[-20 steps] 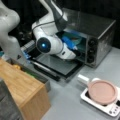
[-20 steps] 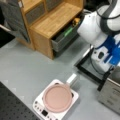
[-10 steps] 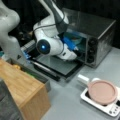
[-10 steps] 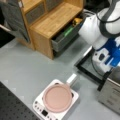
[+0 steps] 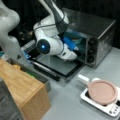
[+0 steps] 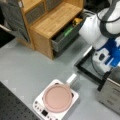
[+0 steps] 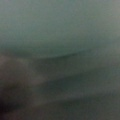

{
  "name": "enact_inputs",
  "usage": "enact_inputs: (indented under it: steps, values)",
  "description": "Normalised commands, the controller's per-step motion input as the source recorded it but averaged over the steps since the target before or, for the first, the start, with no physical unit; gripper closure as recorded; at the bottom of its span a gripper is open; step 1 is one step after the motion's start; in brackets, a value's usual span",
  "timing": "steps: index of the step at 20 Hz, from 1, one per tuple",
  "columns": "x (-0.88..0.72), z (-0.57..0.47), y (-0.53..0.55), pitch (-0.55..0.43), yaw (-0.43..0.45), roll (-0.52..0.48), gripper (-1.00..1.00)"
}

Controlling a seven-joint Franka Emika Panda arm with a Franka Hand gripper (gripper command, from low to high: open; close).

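Reaching into the toaster oven [image 5: 100, 32], end effector [image 5: 75, 48] near a seemingly teal bowl [image 5: 75, 39].

Oven: my gripper [image 5: 75, 51] reaches into the dark metal toaster oven [image 5: 100, 32], upper right of a front view.
Door: the open glass oven door [image 5: 56, 65] lies below my wrist, mid-frame.
Pan: the round pink pan [image 5: 102, 92] sits on the white induction cooker [image 5: 110, 108], lower right.
Cabinet: the wooden drawer cabinet [image 5: 21, 88] stands lower left.
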Motion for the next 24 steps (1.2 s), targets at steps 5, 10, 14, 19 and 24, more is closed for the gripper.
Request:
enact_inputs:
  steps: [5,10,14,19,24]
  values:
    - [-0.22,-0.07,-0.15,-0.150,-0.170,-0.022,1.00]
    - [-0.18,-0.11,-0.21,-0.172,-0.106,-0.035,1.00]
    - [-0.18,-0.11,-0.25,-0.185,-0.014,-0.038,1.00]
    - [-0.17,-0.15,-0.29,-0.197,0.075,-0.069,1.00]
    - [-0.15,-0.17,-0.32,-0.215,0.162,-0.105,1.00]
